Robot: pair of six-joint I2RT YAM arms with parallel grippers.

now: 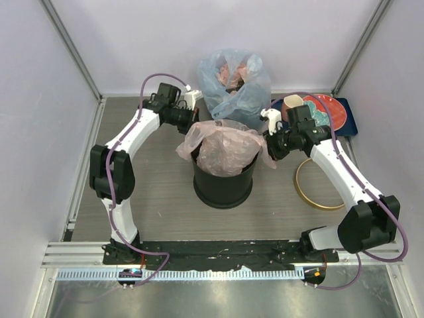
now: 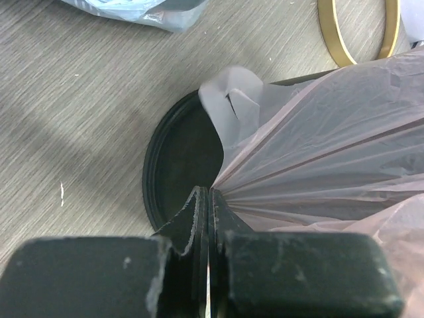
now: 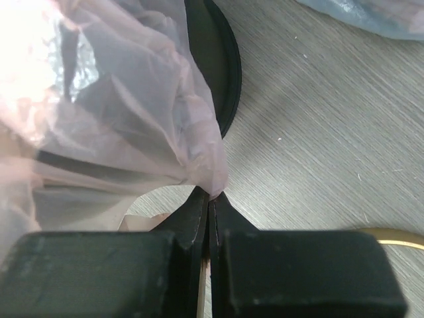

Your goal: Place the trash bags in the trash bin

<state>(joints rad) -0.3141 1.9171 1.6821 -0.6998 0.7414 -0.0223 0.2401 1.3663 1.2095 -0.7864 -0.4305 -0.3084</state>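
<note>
The pale-pink trash bag (image 1: pixel 224 147) is spread over the mouth of the round black trash bin (image 1: pixel 223 187) at the table's middle. My left gripper (image 1: pixel 193 119) is shut on the bag's far-left edge; in the left wrist view (image 2: pixel 211 193) the bag (image 2: pixel 318 146) fans out from the closed tips, above the bin's rim (image 2: pixel 154 179). My right gripper (image 1: pixel 273 143) is shut on the bag's right edge; in the right wrist view (image 3: pixel 212 195) the bag (image 3: pixel 132 112) bunches at the tips beside the bin (image 3: pixel 222 66). The gold hoop rim (image 1: pixel 322 184) lies on the table to the right.
A bluish translucent bag (image 1: pixel 235 83) with reddish contents stands behind the bin. A dark blue tray (image 1: pixel 348 119) with a red plate (image 1: pixel 324 109) sits at the back right. White walls and metal posts enclose the table.
</note>
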